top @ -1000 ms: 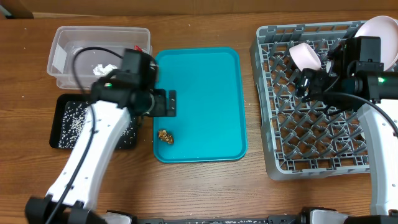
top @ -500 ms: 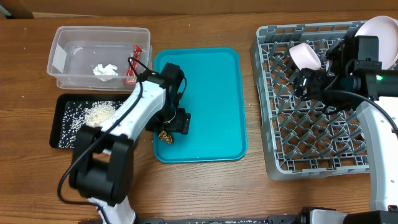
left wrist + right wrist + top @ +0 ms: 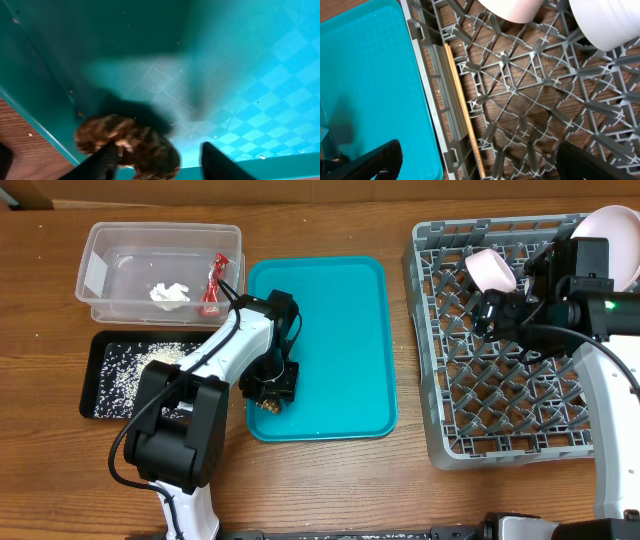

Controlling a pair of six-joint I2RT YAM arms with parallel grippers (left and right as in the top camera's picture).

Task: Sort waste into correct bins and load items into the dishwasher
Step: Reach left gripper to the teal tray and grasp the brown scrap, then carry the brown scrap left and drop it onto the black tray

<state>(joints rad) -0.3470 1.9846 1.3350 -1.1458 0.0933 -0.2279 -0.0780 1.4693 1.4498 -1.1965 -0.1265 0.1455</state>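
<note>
Teal serving tray (image 3: 340,330) from overhead, brown food lump (image 3: 265,406) in its near-left corner, directly under the left gripper (image 3: 270,392). Left wrist next: fingers (image 3: 106,161) spread, one against the lump, nothing pinched. Right wrist: right gripper (image 3: 480,167) splayed wide over the grey dish rack (image 3: 520,100), holding nothing, wooden chopstick (image 3: 462,110) lying along the rack's edge beside the tray.

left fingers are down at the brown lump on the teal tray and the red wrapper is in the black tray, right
Not quite. The overhead view shows the red wrapper in the clear tub, not the black tray, which holds rice grains. The left fingers are indeed down at the brown lump on the teal tray.
</note>
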